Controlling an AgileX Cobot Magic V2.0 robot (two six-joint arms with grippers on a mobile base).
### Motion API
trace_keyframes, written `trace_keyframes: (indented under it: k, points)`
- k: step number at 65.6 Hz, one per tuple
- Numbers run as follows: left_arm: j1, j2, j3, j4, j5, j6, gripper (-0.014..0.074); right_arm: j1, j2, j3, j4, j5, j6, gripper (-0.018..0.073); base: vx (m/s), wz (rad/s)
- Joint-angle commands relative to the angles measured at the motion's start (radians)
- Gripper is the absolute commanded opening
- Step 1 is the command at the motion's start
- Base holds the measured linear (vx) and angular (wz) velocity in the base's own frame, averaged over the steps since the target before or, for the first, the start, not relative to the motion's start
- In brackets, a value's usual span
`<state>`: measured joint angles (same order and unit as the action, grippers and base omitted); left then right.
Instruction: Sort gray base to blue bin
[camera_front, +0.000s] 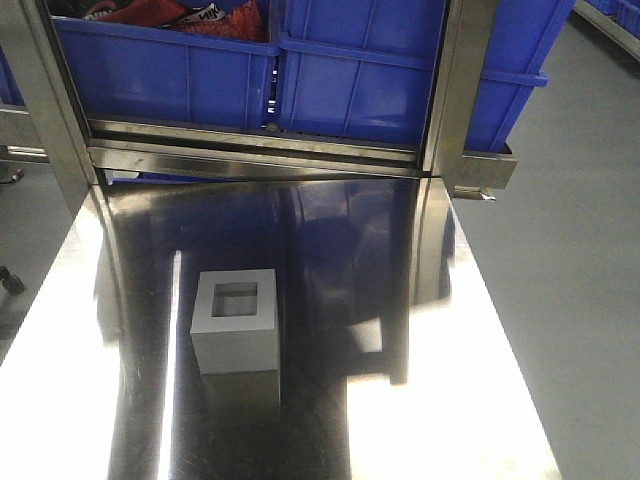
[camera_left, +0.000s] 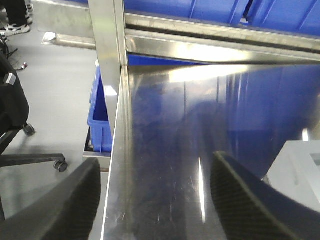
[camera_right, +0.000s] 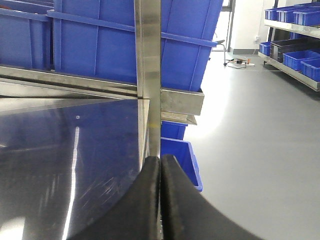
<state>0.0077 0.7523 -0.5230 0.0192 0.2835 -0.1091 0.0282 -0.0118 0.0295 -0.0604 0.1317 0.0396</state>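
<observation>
On my front camera the gray base (camera_front: 237, 325) sits lower left of centre on the steel table (camera_front: 450, 400). It is a matte gray block standing upright, its square recess facing up. The left wrist view catches only a pale corner of it at the right edge, cut off.

Across the top of the front view stand the blue bin (camera_front: 400, 80) and a neighbouring bin (camera_front: 160, 70), side by side on a shelf rail (camera_front: 250, 150). The rail and two steel posts (camera_front: 455, 90) stand between table and bins. Red and black things show in the neighbouring bin, too cropped to identify.

The left gripper (camera_left: 155, 200) hangs over the table's left edge with jaws wide apart and nothing between them. The right gripper (camera_right: 161, 200) has its jaws pressed together.
</observation>
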Motion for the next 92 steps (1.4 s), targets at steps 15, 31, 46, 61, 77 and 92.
trace_keyframes:
  k: [15, 31, 46, 61, 77, 92]
  points:
    - [-0.041, 0.091, -0.106, -0.096, 0.018, 0.008, 0.0462, -0.003, -0.012, 0.015, -0.006, -0.074, -0.006, -0.0009, 0.00, 0.00]
    - [-0.154, 0.230, -0.244, -0.215, 0.043, 0.090, 0.0462, -0.003, -0.012, 0.015, -0.006, -0.074, -0.006, -0.0009, 0.00, 0.00]
    - [-0.284, 0.384, -0.376, -0.297, 0.095, 0.184, 0.0466, -0.003, -0.012, 0.015, -0.006, -0.074, -0.006, -0.0009, 0.00, 0.00]
    - [-0.388, 0.528, -0.477, -0.293, 0.103, 0.184, 0.0531, -0.003, -0.012, 0.015, -0.006, -0.074, -0.006, -0.0009, 0.00, 0.00]
    - [-0.411, 0.641, -0.527, -0.292, 0.119, 0.176, 0.0543, -0.003, -0.012, 0.015, -0.006, -0.074, -0.006, -0.0009, 0.00, 0.00]
    - [-0.411, 0.713, -0.527, -0.290, 0.123, 0.142, 0.0543, -0.003, -0.012, 0.015, -0.006, -0.074, -0.006, -0.0009, 0.00, 0.00]
